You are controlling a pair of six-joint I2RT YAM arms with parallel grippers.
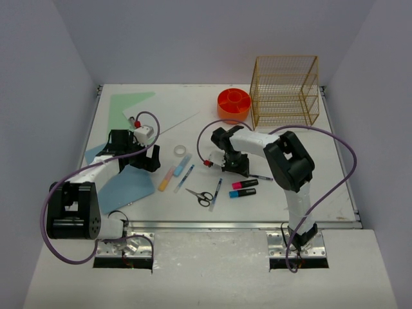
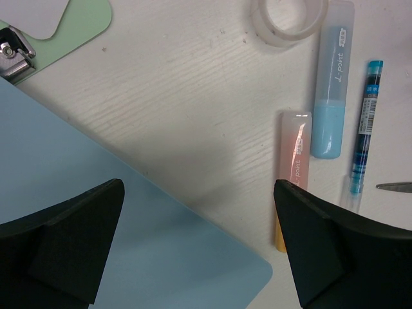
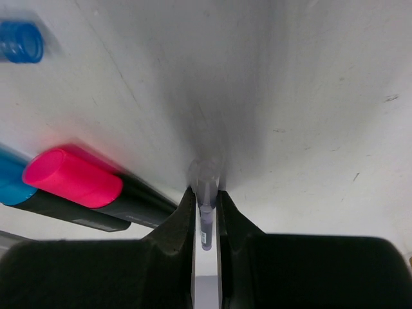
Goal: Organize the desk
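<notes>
The desk point(image 1: 193, 96) fills the middle of the overhead view, walled by pale panels, with loose stationery strewn across its centre.

Just right of centre, the right gripper point(image 3: 206, 193) is down at the surface with its jaws pinched almost together on a slim pen point(image 3: 206, 222). The wrist view shows the barrel squeezed between both fingers, its clear end on the white top. The grip sits low, presumably because so thin a thing can only be taken from the flat. The pink highlighter point(image 3: 74, 179) lies just beside it at the left of that view, with the blue highlighter point(image 1: 242, 192) alongside, so a lift might brush them.

Further left in the overhead view lie the scissors point(image 1: 201, 196), a teal pen point(image 2: 364, 135), a pale blue marker point(image 2: 331, 84), an orange marker point(image 2: 294, 154) and the tape point(image 2: 288, 19).

The left gripper point(image 2: 199, 244) hangs with its fingers spread fully wide and nothing between them, over the edge of the blue sheet point(image 2: 77, 161). It looks parked clear of the other arm's work. A green clipboard point(image 2: 84, 26) shows at the upper left of its view.

At the upper right of the overhead view stand the orange tray point(image 1: 222, 112) and the wire rack point(image 1: 285, 90), likely homes for the pens. Little looks sorted yet.
</notes>
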